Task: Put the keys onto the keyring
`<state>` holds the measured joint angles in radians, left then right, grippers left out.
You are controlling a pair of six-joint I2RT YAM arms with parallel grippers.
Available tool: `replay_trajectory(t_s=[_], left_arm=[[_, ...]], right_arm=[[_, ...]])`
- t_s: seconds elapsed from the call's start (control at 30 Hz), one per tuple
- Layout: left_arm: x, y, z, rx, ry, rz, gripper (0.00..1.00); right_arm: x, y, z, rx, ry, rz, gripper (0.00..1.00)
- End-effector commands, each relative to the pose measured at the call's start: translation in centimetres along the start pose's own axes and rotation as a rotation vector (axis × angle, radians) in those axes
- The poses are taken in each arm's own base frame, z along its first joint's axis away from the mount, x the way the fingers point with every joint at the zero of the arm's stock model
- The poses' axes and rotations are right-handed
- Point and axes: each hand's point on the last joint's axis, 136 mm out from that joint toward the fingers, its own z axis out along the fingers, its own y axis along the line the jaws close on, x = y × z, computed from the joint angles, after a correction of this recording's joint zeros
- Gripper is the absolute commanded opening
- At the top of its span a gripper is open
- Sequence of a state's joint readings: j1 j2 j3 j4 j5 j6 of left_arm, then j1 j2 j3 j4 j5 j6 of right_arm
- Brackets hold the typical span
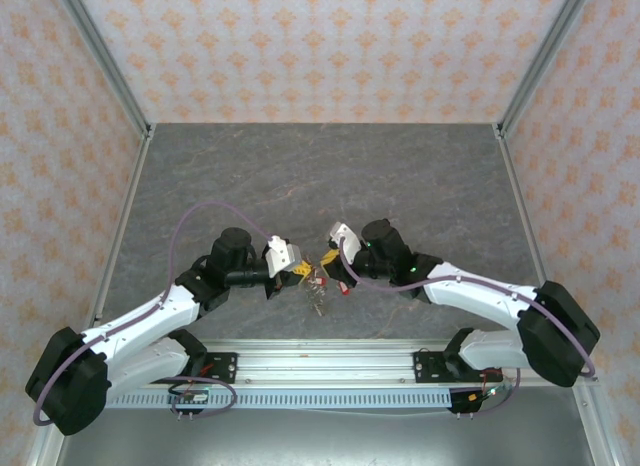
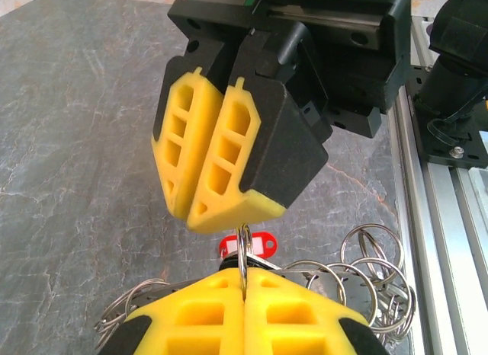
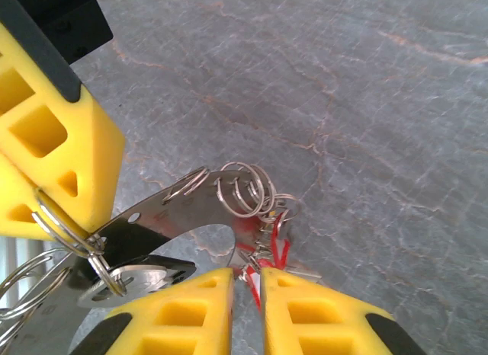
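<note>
**At the keyring: left clamped, right barely ajar**

Around the keyring [image 2: 244, 254] both hands meet nose to nose above the table [image 1: 320, 176]. My left gripper [image 2: 245, 279] is fully closed on a thin metal loop, which I take for the keyring. The wire rises edge-on from between its pads. Straight across the keyring sits the right gripper [image 3: 248, 279], fingers a narrow slit apart. Red-tagged keys [image 3: 263, 252] sit at the mouth of that slit, and I cannot tell whether the pads bear on them.

The bunch hangs just below the keyring, so I judge the right hand the nearer to any key. The loop's plane seems to run along the line between the two hands.

From the left wrist I get the clamp on the wire and a cluster of small split rings [image 2: 374, 267] beside the keyring. From the right wrist I get the slit itself and a flat holed metal strip [image 3: 152, 218] next to the keyring.
</note>
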<state>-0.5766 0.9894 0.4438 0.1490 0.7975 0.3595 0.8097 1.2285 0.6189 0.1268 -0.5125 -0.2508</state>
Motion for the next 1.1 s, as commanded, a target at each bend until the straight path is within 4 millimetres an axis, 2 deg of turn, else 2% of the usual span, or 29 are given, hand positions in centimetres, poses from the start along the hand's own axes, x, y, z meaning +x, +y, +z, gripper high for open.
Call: replay_trajectory(t_s=[0.0, 0.07, 0.13, 0.2, 0.3, 0.63, 0.9, 1.07], left_arm=[[-1.6, -0.3, 0.0, 0.019, -0.051, 0.060, 0.00], [-1.6, -0.3, 0.0, 0.019, -0.050, 0.063, 0.00], [-1.6, -0.3, 0.0, 0.021, -0.050, 0.067, 0.00], [-1.7, -0.5, 0.0, 0.031, -0.053, 0.072, 0.00], [-1.7, -0.8, -0.1, 0.045, -0.051, 0.080, 0.00], [-2.3, -1.2, -0.4, 0.068, -0.056, 0.096, 0.00], [-2.3, -1.2, -0.3, 0.071, -0.052, 0.096, 0.00], [-2.4, -1.2, -0.3, 0.069, -0.053, 0.097, 0.00]], right_arm=[[-1.7, -0.9, -2.1, 0.094, -0.078, -0.086, 0.17], [-2.1, -0.7, -3.0, 0.100, -0.106, -0.149, 0.17], [-2.5, 0.9, -3.8, 0.034, -0.134, -0.237, 0.19], [-2.7, 3.3, -4.4, -0.087, -0.173, -0.340, 0.23], [-3.7, 4.6, -4.6, -0.159, -0.216, -0.385, 0.27], [-3.8, 4.8, -2.5, -0.214, -0.164, -0.440, 0.27], [-4.0, 5.2, -2.1, -0.251, -0.163, -0.440, 0.26], [-2.9, 5.4, -1.4, -0.286, -0.127, -0.431, 0.26]])
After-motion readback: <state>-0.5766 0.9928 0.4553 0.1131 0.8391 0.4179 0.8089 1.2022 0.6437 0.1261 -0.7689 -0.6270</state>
